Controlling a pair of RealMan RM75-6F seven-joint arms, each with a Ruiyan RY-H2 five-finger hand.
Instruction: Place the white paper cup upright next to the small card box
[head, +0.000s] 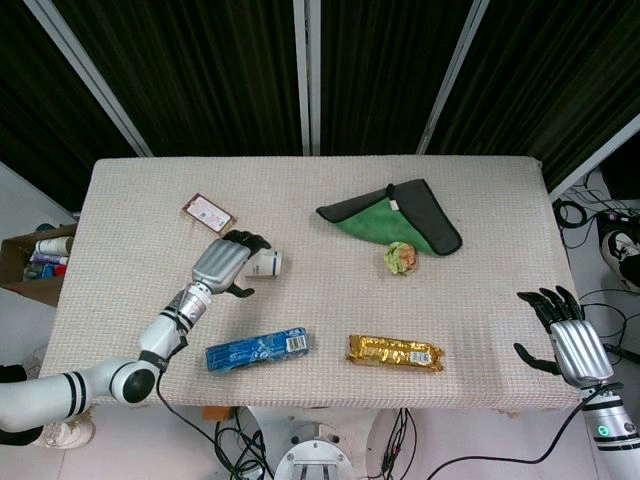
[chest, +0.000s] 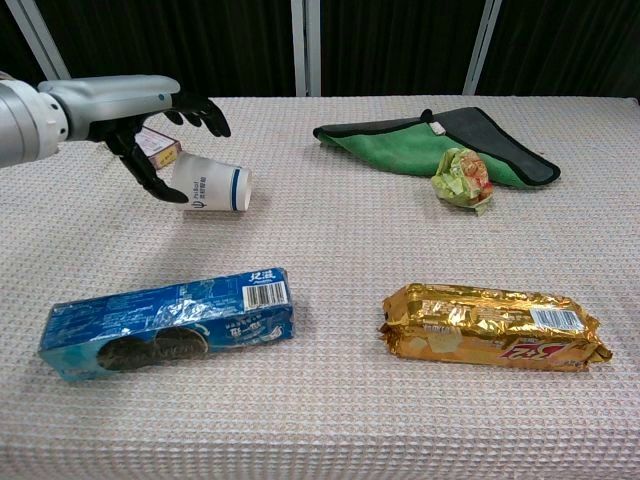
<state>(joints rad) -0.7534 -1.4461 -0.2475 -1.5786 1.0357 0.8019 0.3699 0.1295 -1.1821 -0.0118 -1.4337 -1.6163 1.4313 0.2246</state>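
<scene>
The white paper cup (head: 266, 263) (chest: 213, 186) lies on its side on the table, mouth to the left, with a blue band near the base. My left hand (head: 224, 264) (chest: 140, 112) hovers over its mouth end with fingers spread above the cup and the thumb beside its rim; no firm grip shows. The small card box (head: 209, 212) (chest: 159, 149) lies flat just behind the cup, partly hidden by the hand in the chest view. Off the table's front right corner, my right hand (head: 566, 334) is open with fingers spread, holding nothing.
A green and black cloth (head: 400, 215) (chest: 440, 140) lies at the back right, a crumpled wrapper ball (head: 401, 258) (chest: 462, 178) beside it. A blue biscuit pack (head: 256, 350) (chest: 170, 325) and a gold snack pack (head: 395, 352) (chest: 490, 322) lie near the front edge.
</scene>
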